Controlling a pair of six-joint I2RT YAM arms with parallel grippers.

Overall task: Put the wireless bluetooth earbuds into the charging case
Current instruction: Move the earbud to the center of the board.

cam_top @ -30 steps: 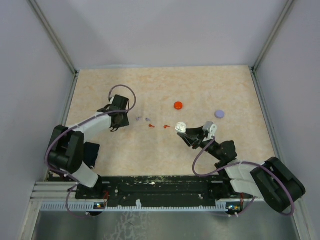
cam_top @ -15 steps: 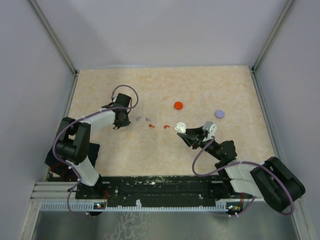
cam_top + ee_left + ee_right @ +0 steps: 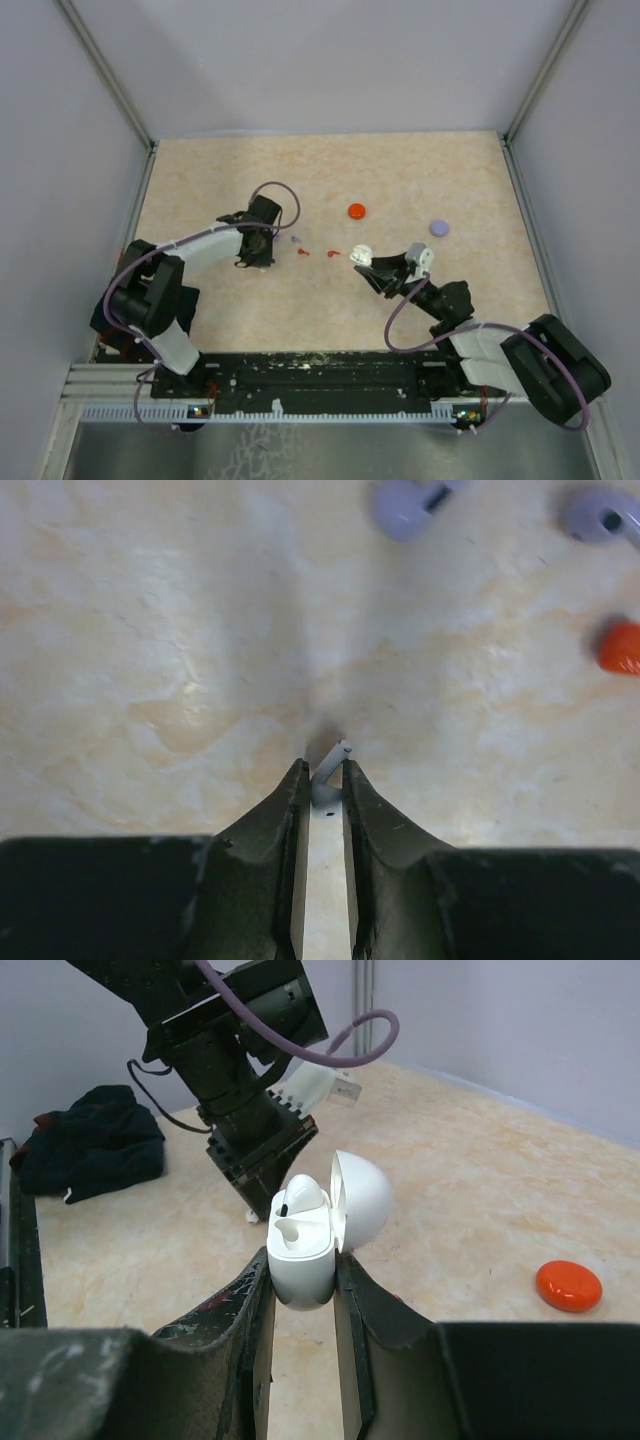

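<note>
My left gripper (image 3: pixel 322 778) is shut on a white earbud (image 3: pixel 333 759) at table level, its stem poking out past the fingertips. In the top view this gripper (image 3: pixel 259 247) points down at the table's left middle. Two greyish-purple earbuds (image 3: pixel 405 504) (image 3: pixel 600 515) and a red one (image 3: pixel 620 647) lie just beyond it. My right gripper (image 3: pixel 303 1278) is shut on the white charging case (image 3: pixel 300 1255), held upright above the table with its lid (image 3: pixel 362 1200) open. One white earbud (image 3: pixel 303 1197) sits in the case; the socket beside it is empty. From above the case (image 3: pixel 362 255) is right of centre.
A red disc (image 3: pixel 357 211) and a purple disc (image 3: pixel 439 228) lie behind the right gripper. Two red earbuds (image 3: pixel 304 253) (image 3: pixel 333 253) rest between the arms. A dark cloth (image 3: pixel 90 1150) lies by the left arm's base. Walls close in the table on three sides.
The left arm has swung right, toward the loose earbuds, and its jaws have narrowed onto the white earbud. The right arm and the case have not moved.
</note>
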